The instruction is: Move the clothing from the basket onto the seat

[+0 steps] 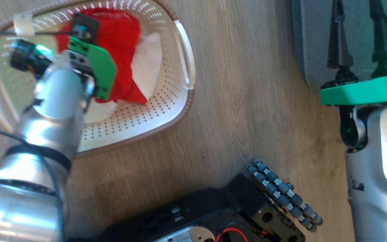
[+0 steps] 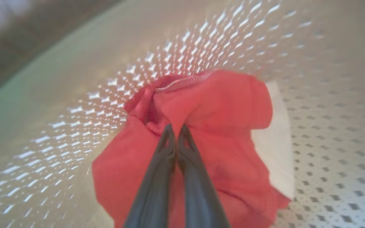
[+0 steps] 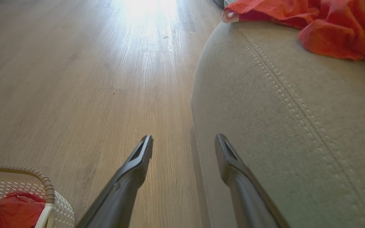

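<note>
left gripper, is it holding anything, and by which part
The jaws of the left gripper are shut on the clothing, pinching a bunched fold of red fabric near its middle, below the stitched hem.

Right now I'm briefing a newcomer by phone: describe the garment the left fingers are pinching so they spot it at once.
On the wood floor stands a cream perforated basket with a brown rim. Inside lies the bright-red clothing, white at one side, pinched by the left fingers. The other red cloth lies on the grey seat.
</note>
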`<state>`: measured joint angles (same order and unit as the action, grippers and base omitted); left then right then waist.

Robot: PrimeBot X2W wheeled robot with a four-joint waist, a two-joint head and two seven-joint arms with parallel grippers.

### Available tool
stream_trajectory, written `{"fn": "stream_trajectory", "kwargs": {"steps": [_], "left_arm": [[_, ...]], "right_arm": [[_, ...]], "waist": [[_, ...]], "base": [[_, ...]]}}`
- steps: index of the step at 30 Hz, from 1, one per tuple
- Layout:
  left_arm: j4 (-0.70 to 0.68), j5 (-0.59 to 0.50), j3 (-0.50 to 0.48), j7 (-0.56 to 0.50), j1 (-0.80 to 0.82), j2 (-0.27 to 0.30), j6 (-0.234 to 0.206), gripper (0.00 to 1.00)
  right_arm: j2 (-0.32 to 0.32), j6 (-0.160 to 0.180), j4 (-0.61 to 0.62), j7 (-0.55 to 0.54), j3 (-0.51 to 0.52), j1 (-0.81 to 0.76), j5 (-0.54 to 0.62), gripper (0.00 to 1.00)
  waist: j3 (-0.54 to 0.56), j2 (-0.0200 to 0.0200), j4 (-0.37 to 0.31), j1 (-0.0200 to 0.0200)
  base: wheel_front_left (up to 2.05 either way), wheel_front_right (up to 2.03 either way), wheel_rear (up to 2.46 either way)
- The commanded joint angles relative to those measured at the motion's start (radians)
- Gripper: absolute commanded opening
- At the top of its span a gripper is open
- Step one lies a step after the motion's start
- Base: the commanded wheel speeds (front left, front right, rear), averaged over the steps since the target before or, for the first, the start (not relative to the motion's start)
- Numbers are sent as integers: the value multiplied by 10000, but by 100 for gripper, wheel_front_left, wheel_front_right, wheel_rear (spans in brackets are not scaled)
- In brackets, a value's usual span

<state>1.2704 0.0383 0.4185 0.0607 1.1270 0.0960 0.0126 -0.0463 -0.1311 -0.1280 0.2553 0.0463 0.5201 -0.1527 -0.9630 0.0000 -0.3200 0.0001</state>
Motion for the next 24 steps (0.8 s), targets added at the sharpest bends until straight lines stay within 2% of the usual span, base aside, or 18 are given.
{"fn": "stream_trajectory", "kwargs": {"steps": [1, 4, 9, 17, 24], "left_arm": [[-306, 285, -252, 746, -639, -115, 121, 0], [-512, 674, -381, 1639, -1238, -295, 377, 0], [-1373, 1322, -713, 1995, -2420, -380, 645, 0], [-4682, 2038, -1946, 2008, -5264, -26, 249, 0], [-6859, 2170, -2844, 2009, -7774, 139, -132, 0]], "right_arm": [[-39, 4, 141, 65, 69, -615, 247, 100], [-39, 4, -93, 65, 218, -902, 690, 100], [-39, 4, -467, 65, 381, -1482, 1167, 100], [-39, 4, -959, 65, 657, -2561, 1663, 100], [-39, 4, -1297, 65, 804, -3613, 1847, 100]], "waist": [[871, 0, 647, -1], [1924, 0, 1219, -1], [3829, 0, 2056, -1], [6550, 0, 3046, -1], [8388, 0, 3502, -1]], "base": [[0, 0, 0], [0, 0, 0], [0, 0, 0], [0, 0, 0], [0, 0, 0]]}}
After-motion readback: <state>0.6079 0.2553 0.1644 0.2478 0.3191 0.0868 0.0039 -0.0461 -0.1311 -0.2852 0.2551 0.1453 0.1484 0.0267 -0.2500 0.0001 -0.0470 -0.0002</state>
